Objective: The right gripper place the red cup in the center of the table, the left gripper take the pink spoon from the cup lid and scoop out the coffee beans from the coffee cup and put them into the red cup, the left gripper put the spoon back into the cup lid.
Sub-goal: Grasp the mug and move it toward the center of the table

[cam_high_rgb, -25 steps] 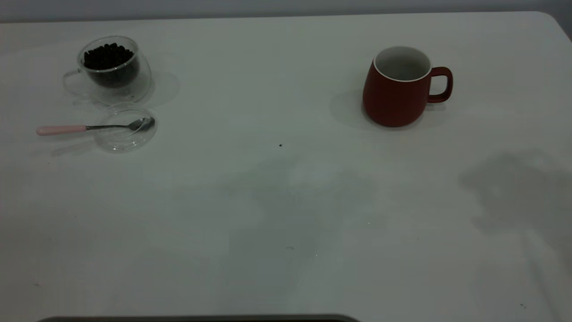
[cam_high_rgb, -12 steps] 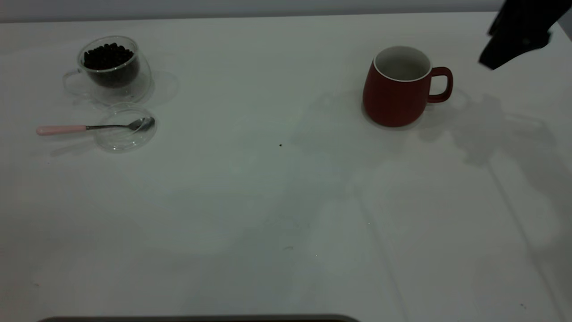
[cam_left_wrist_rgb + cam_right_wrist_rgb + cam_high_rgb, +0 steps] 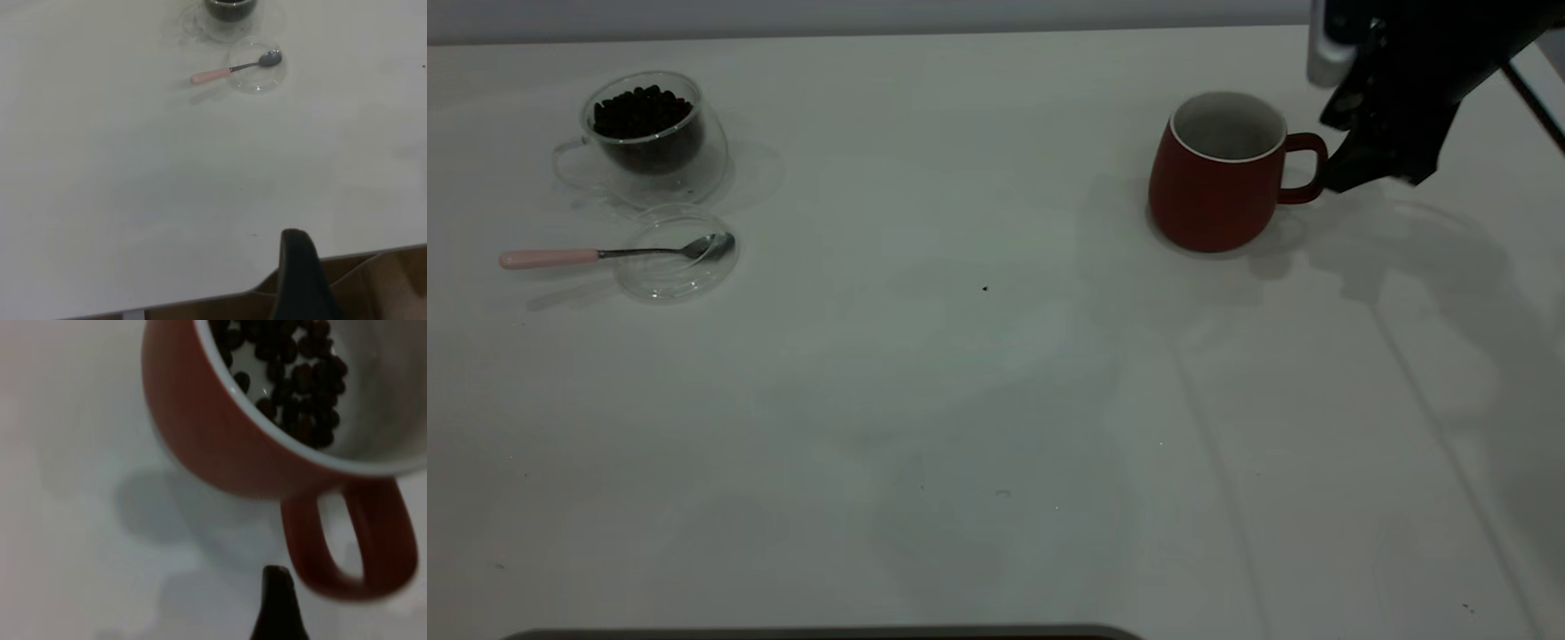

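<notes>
The red cup [image 3: 1214, 182] stands at the back right of the table [image 3: 996, 400], its handle [image 3: 1305, 169] pointing right. In the right wrist view the red cup [image 3: 220, 433] holds several dark beans [image 3: 293, 380]. My right gripper [image 3: 1371, 176] is open just right of the handle, and one of its fingertips [image 3: 276, 583] sits beside the loop. The coffee cup [image 3: 651, 135] with the coffee beans [image 3: 643, 111] stands at the back left. The pink spoon [image 3: 547, 259] lies with its bowl on the cup lid [image 3: 676, 262]. My left gripper [image 3: 303, 280] is by the table's edge, far from the spoon [image 3: 213, 75].
A small dark speck [image 3: 985, 288] lies near the table's middle. The table's rounded corner is behind the right arm. A dark strip [image 3: 818, 633] runs along the near edge.
My right gripper came into view from the upper right and dropped down and left until it is next to the red cup's handle. The cup, spoon, lid and coffee cup have not moved.
</notes>
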`<state>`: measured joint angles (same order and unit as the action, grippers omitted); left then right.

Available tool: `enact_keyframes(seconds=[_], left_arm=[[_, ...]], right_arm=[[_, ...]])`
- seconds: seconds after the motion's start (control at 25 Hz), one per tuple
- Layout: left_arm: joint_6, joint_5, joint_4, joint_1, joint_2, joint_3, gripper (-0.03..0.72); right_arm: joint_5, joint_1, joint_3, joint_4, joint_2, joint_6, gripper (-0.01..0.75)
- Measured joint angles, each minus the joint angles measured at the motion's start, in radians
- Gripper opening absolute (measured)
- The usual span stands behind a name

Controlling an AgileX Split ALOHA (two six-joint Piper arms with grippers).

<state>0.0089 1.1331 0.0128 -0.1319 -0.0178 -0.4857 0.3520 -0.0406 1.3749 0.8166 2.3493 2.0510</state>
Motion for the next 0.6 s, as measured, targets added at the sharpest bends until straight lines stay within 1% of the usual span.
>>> enact_keyframes(seconds=[0.08, 0.12, 0.28, 0.6], left_arm=[[0.000, 0.000, 0.000, 0.000, 0.000, 0.000, 0.517], [0.000, 0.000, 0.000, 0.000, 0.000, 0.000, 0.517], [-0.001, 0.000, 0.000, 0.000, 0.000, 0.000, 0.517], [-0.001, 0.000, 0.000, 0.000, 0.000, 0.000, 0.517]], right_arm=[[-0.018, -0.012, 0.008, 0.095, 0.024, 0.063, 0.587], [-0.023, -0.021, 0.013, 0.135, 0.032, 0.064, 0.587], [-0.025, -0.070, 0.035, 0.193, 0.060, 0.064, 0.587], [-0.019, -0.242, 0.109, 0.225, 0.070, 0.064, 0.587]])
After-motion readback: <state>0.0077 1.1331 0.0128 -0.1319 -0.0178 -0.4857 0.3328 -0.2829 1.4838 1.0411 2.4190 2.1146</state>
